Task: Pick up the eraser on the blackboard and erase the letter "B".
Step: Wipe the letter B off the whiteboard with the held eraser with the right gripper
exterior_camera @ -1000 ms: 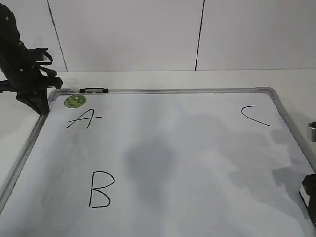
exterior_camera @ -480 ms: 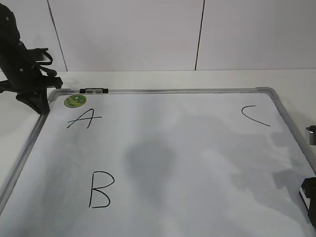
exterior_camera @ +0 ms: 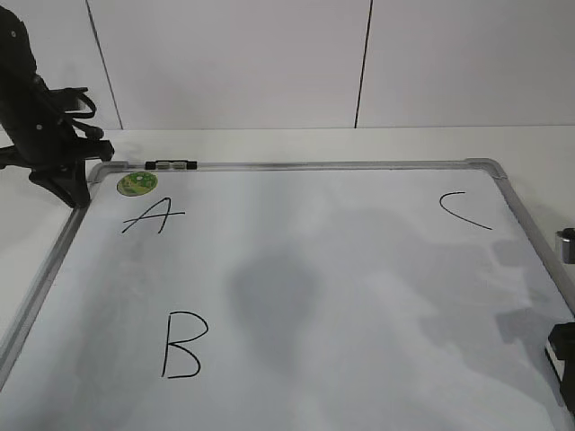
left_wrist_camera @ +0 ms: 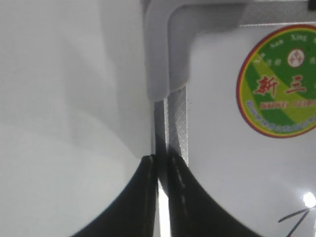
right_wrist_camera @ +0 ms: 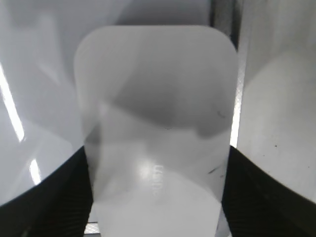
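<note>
- White wall panels are seen behind the blackboard [exterior_camera: 296, 269] on the worktop.
- The eraser [right_wrist_camera: 155, 128] is straddled by the right claw [right_wrist_camera: 155, 197], jaws open at its long sides, lower right of the exterior view.
- The letter "B" [exterior_camera: 182, 345] lies near left.
- The left claw [left_wrist_camera: 163, 197] is closed, empty.

A white table [exterior_camera: 296, 144] carried the blackboard [exterior_camera: 296, 166], which lay flat on it and covered most of its surface. Bare tabletop showed beyond the board's far frame and along both side edges. A small grey cylindrical part of the right robot arm sat just beside the board's right frame.
</note>
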